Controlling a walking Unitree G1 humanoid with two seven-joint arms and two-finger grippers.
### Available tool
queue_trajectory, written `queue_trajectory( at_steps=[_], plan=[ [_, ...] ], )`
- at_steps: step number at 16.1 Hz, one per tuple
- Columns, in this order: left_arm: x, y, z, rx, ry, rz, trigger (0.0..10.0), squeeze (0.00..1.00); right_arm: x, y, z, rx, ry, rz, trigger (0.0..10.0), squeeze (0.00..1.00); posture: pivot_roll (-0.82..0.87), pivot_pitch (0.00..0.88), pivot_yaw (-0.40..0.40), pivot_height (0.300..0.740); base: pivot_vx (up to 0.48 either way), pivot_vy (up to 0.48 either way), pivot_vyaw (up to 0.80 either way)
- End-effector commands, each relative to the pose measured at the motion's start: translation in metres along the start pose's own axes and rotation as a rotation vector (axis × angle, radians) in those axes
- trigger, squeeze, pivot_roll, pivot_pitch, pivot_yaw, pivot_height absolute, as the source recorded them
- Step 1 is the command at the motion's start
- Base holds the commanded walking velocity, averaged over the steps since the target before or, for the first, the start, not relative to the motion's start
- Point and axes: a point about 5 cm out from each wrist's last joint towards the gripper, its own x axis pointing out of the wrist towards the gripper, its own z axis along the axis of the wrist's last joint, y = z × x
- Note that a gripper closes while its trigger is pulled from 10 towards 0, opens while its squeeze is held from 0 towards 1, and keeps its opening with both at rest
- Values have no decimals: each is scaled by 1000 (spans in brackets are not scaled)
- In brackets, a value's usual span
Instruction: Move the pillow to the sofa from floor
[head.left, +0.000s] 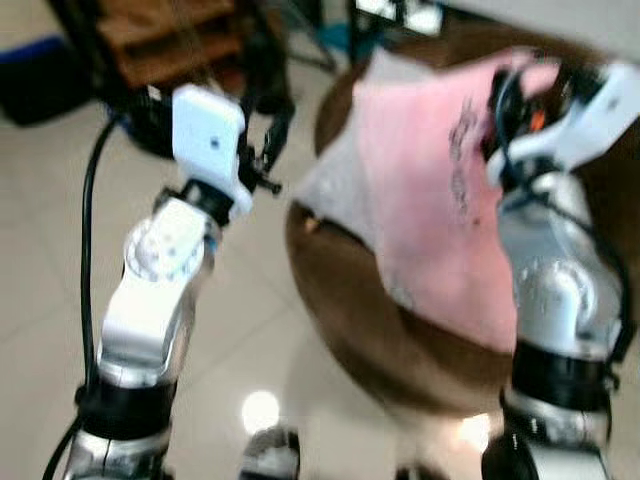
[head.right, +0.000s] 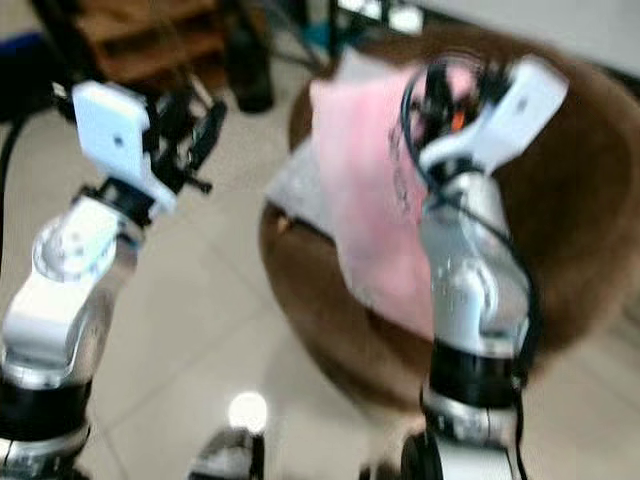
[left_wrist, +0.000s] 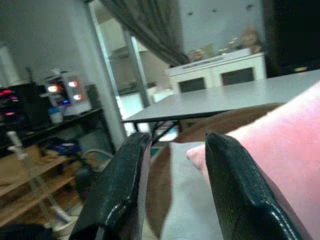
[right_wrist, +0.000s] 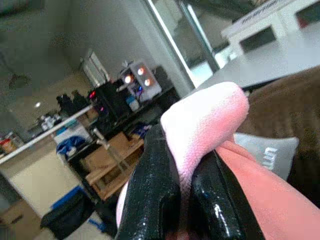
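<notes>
The right gripper pinches a corner of the pink pillow, which drapes over the brown sofa for placing. The left gripper hovers beside it, fingers spread and empty.

A round brown sofa sits ahead on pale tile floor. A pink pillow and a grey cushion cover most of its seat, leaving bare brown edge nearest the robot. Left of the sofa, open floor gives free passage. Beyond the sofa, a wooden shelf unit and a grey table block the way.
</notes>
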Motion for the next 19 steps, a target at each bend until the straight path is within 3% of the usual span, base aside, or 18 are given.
queue_trajectory(
  at_steps=[1,3,4,8,14,19],
  plan=[
    [-5,1,-10,7,43,20,10000,0,-2,3,-3,0,-11,15,10000,0,-15,0,39,740,0,0,0],
    [-13,2,-28,25,102,54,10000,0,-7,-7,-20,-9,40,-35,10000,0,-17,0,37,740,0,0,0],
    [-25,2,-50,25,177,86,10000,0,-13,-24,-40,-63,120,-124,10000,0,-17,0,34,740,0,0,0],
    [-47,-5,-87,29,326,104,10000,0,-30,-33,-70,-189,232,-89,10000,0,-16,0,31,740,0,0,0],
    [-42,-5,-88,20,301,95,10000,0,-29,-31,-77,-170,240,-73,10000,0,-8,0,35,740,131,0,-396],
    [-42,-5,-88,21,291,99,10000,0,-27,-23,-83,-181,256,-19,10000,0,-4,0,23,740,264,0,0]
  ],
)
